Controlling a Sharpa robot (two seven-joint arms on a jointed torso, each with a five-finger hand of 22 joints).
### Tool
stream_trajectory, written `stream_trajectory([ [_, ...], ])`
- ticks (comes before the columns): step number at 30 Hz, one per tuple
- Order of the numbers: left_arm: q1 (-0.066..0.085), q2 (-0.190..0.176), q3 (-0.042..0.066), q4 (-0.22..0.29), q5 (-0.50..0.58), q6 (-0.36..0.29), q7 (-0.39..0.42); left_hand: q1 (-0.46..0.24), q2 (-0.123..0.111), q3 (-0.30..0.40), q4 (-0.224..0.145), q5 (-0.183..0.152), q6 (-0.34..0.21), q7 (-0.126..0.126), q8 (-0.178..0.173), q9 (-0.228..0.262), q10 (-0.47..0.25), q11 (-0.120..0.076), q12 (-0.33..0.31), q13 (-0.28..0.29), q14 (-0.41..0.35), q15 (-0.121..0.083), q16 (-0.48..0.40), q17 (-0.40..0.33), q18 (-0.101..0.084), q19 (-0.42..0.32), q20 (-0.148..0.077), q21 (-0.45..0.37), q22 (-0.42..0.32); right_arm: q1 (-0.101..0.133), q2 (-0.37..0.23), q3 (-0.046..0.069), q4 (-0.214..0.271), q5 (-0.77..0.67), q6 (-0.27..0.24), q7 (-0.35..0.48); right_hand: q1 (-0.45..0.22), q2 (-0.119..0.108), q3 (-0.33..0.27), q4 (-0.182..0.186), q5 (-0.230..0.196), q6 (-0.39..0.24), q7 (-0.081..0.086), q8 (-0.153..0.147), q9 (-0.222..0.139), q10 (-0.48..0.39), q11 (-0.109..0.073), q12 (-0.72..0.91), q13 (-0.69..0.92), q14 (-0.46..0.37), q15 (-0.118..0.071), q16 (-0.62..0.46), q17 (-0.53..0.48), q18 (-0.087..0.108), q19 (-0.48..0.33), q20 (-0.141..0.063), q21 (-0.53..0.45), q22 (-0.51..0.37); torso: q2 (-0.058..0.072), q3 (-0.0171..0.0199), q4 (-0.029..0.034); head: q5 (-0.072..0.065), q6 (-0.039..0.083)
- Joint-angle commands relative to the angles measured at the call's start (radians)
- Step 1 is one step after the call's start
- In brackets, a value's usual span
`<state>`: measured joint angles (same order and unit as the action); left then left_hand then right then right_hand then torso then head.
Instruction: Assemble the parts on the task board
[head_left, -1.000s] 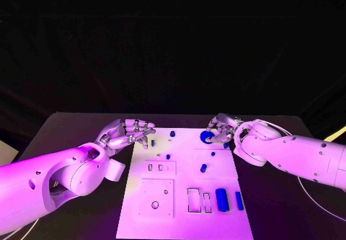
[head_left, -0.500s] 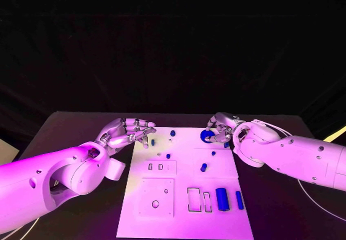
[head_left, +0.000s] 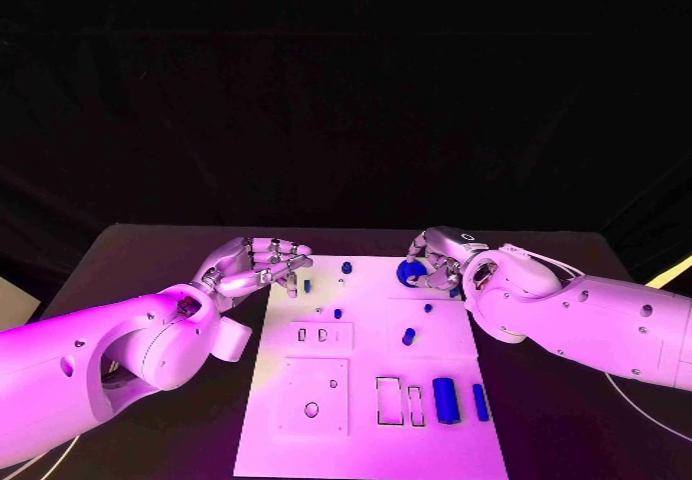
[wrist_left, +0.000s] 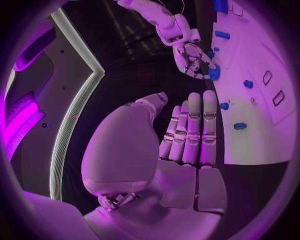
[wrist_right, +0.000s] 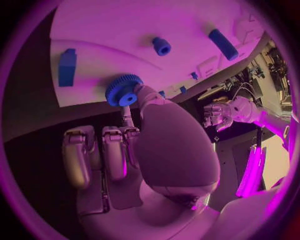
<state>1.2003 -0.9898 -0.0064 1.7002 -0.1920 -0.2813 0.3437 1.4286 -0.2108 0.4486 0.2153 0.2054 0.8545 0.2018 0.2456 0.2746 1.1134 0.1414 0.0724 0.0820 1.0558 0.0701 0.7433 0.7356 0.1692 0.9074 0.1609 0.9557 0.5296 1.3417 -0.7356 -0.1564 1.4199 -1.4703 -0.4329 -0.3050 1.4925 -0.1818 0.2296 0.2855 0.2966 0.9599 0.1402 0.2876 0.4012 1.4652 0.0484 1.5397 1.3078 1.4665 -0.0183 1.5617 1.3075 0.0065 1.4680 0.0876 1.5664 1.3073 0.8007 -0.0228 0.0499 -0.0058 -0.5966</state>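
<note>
The white task board (head_left: 361, 440) lies in the middle of the black table. At its far right corner my right hand (head_left: 440, 258) pinches a blue gear (head_left: 413, 269) between the thumb and a finger. The right wrist view shows this gear (wrist_right: 124, 90) at the thumb tip, close over the board's edge (wrist_right: 94, 97). In the left wrist view the right hand (wrist_left: 187, 52) has its fingertips on the gear (wrist_left: 214, 73). My left hand (head_left: 257, 262) hovers over the board's far left corner with its fingers nearly straight and nothing in them.
Small blue pegs (head_left: 346, 267) (head_left: 338, 313) (head_left: 408, 336) stand on the board's far half. Two blue blocks (head_left: 446, 399) (head_left: 479, 401) lie near right, beside rectangular slots (head_left: 387, 399). A blue block (wrist_right: 67, 66) sits next to the gear.
My right hand has drawn the gear slightly to the left. The left hand has barely moved.
</note>
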Motion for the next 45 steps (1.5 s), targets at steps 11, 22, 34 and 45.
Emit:
stream_trajectory([
  [11, 0.001, 0.004, 0.001, -0.003, 0.004, 0.026, 0.006, 0.002, 0.008, 0.005, 0.000, -0.003, -0.001, 0.002, -0.003, 0.002, -0.009, -0.001, -0.004, 0.002, -0.006, -0.002, 0.004, -0.001, 0.014, -0.008, 0.003, 0.007, 0.001, 0.013, 0.090, 0.004, 0.061, -0.187, -0.054, 0.004, -0.006, -0.004, 0.014, -0.003, -0.005, 0.011, -0.019, -0.001, 0.032, 0.068, -0.006, -0.004, 0.216, 0.102, -0.008, 0.005, 0.251, -0.007, 0.103, -0.007, 0.004, 0.263, 0.001, -0.0014, 0.0028, 0.000, 0.001],
  [22, 0.001, 0.001, 0.000, -0.004, 0.004, 0.029, 0.003, 0.000, 0.008, 0.005, 0.001, -0.003, -0.002, 0.003, -0.003, 0.002, -0.010, 0.000, -0.004, 0.002, -0.007, -0.001, 0.004, -0.001, 0.014, -0.009, 0.003, 0.008, 0.001, -0.010, 0.188, 0.004, 0.006, -0.201, -0.065, 0.007, -0.003, -0.007, 0.024, -0.005, -0.007, 0.004, -0.017, -0.005, 0.033, 0.067, -0.005, -0.005, 0.215, 0.101, -0.007, 0.005, 0.250, -0.007, 0.103, -0.006, 0.004, 0.263, 0.002, -0.0001, 0.0029, 0.008, -0.003],
  [34, 0.001, 0.003, 0.000, -0.004, 0.004, 0.031, 0.003, 0.000, 0.008, 0.005, 0.001, -0.003, -0.002, 0.003, -0.003, 0.002, -0.010, 0.000, -0.004, 0.002, -0.007, -0.001, 0.004, -0.001, 0.014, -0.009, 0.003, 0.008, 0.001, -0.039, 0.243, 0.004, -0.037, -0.205, -0.055, 0.011, -0.002, -0.008, 0.028, -0.006, -0.009, 0.002, -0.016, -0.007, 0.033, 0.066, -0.004, -0.006, 0.214, 0.101, -0.006, 0.005, 0.250, -0.007, 0.103, -0.006, 0.004, 0.263, 0.002, -0.0002, 0.0033, 0.015, -0.011],
  [45, 0.001, 0.001, 0.000, -0.002, 0.004, 0.034, 0.002, 0.001, 0.009, 0.006, 0.000, -0.003, -0.002, 0.002, -0.004, 0.003, -0.010, -0.001, -0.004, 0.002, -0.007, -0.001, 0.005, -0.002, 0.014, -0.010, 0.003, 0.009, 0.002, -0.056, 0.261, 0.004, -0.077, -0.236, -0.046, -0.006, -0.002, -0.012, 0.034, -0.007, -0.014, -0.001, -0.014, -0.009, 0.034, 0.065, -0.003, -0.007, 0.212, 0.101, -0.005, 0.005, 0.250, -0.007, 0.103, -0.005, 0.004, 0.263, 0.003, 0.0003, 0.0021, 0.021, -0.014],
])
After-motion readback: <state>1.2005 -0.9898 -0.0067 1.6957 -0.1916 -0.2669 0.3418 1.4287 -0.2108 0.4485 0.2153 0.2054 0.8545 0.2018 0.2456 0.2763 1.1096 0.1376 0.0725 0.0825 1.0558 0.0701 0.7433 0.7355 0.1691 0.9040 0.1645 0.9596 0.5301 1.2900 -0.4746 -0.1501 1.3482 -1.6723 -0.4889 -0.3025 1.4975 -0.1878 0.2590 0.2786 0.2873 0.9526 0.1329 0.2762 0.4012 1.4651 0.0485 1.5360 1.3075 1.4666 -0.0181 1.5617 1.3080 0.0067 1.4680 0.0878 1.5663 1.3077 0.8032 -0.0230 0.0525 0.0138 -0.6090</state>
